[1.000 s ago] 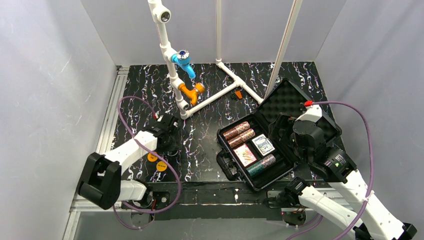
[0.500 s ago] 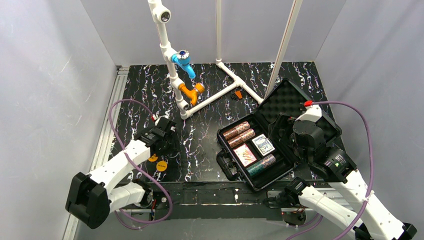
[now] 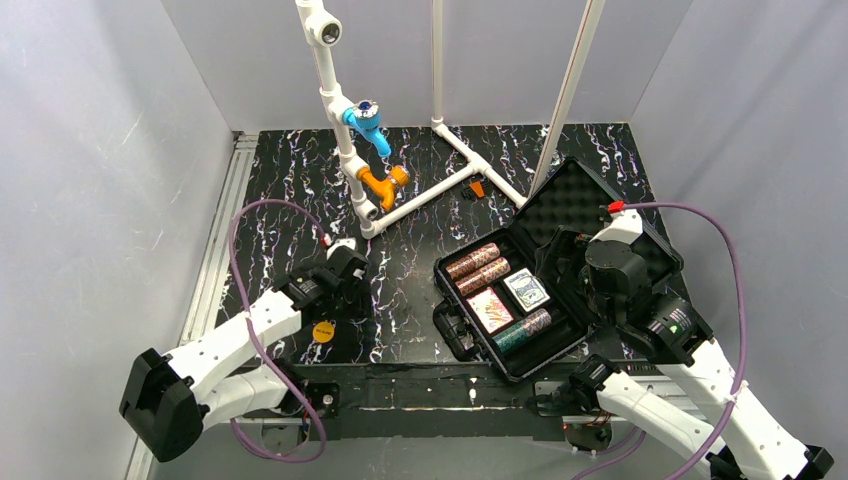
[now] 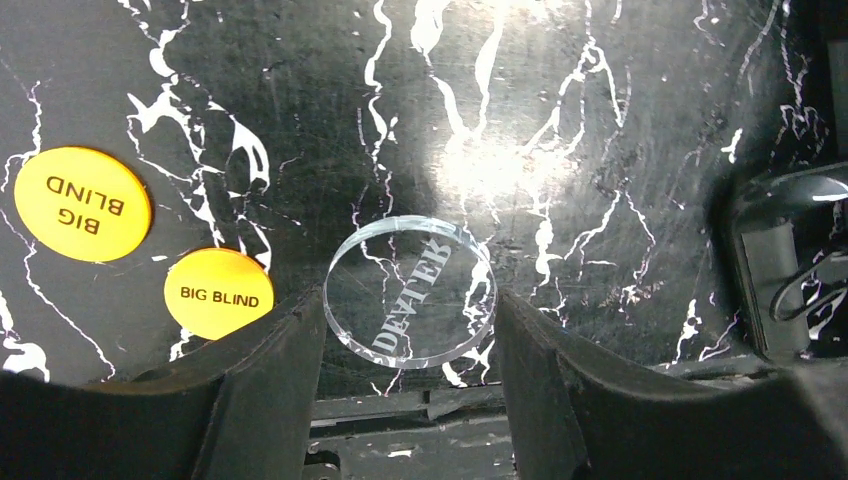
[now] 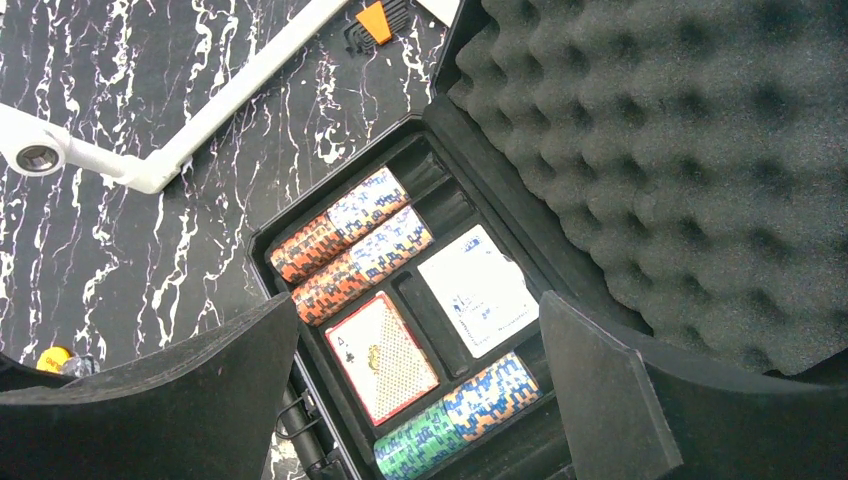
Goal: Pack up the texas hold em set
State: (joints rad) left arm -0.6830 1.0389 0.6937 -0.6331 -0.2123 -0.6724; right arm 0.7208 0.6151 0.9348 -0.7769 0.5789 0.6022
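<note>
A: What's changed since a second ago?

B: Left arm only. Its elbow has swung down toward the near-left corner, and the left gripper [image 4: 410,305] has slid a little right and nearer over the table [image 3: 420,180]. The top view showed two orange discs [image 4: 218,293] a second ago and shows one now, with the arm covering the other. Right arm and case [image 3: 575,200] haven't moved.

A: Left gripper state?

B: About half spread, with the clear dealer disc [image 4: 400,265] between the fingers [image 4: 260,380] and its rim touching both inner faces, so it's pinched. Can't tell if it's lifted off the table. Both orange discs, marked BIG BLIND, lie on the table just left of it, apart from the fingers.

A: Right gripper?

B: The right gripper [image 5: 415,310] is spread wide with nothing in it or touching it. It hovers over the open case.

A: Where's the set?

B: The case sits on the right side of the table, with the bumpy foam lid tipped back toward the far right. Inside there are two red-brown chip rolls [image 3: 478,268] side by side at the far-left end and a green chip roll [image 3: 522,332] at the near end. Two card decks [image 3: 490,310] lie between them. The dealer disc and orange discs are still outside the case, over on the left.
</note>
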